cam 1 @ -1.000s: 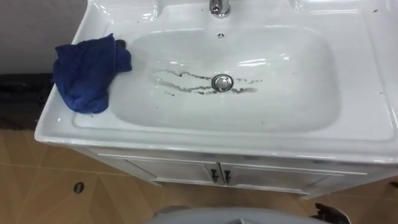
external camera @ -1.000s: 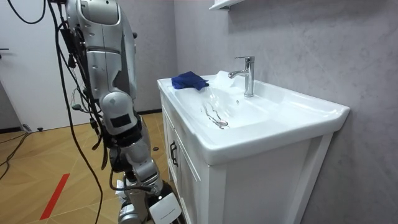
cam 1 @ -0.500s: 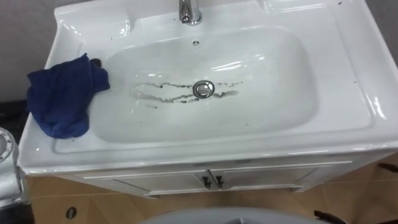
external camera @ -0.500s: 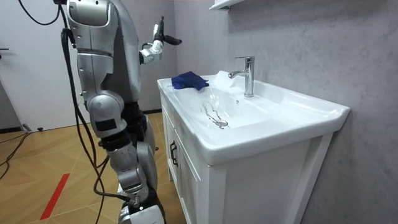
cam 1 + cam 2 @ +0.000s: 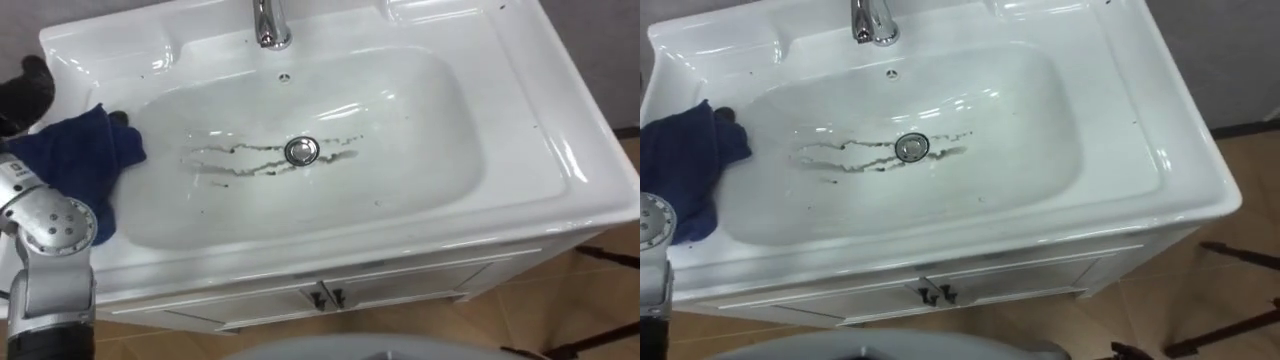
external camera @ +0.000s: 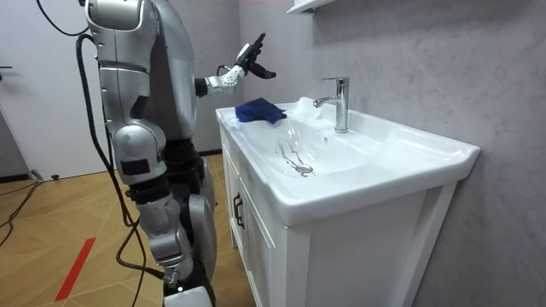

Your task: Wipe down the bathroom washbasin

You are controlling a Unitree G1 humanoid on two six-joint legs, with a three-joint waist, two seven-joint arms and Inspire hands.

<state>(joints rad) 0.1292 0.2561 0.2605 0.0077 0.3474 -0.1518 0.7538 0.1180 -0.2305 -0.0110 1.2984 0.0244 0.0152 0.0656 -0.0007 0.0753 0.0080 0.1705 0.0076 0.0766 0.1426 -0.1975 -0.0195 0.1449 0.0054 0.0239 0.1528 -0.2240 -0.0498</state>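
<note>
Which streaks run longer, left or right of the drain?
The left streaks: they stretch far from the drain toward the blue cloth; the right streaks are short.

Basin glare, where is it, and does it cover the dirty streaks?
Left eye view: bright reflections on the basin, in the bowl behind the drain and along the right rim; the dark streaks lie clear of them. Right eye view: same pattern.

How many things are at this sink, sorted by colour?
Blue: 1, the cloth
White: 1, the basin
Chrome: 2, the faucet and the drain plug
Total: 4
</note>
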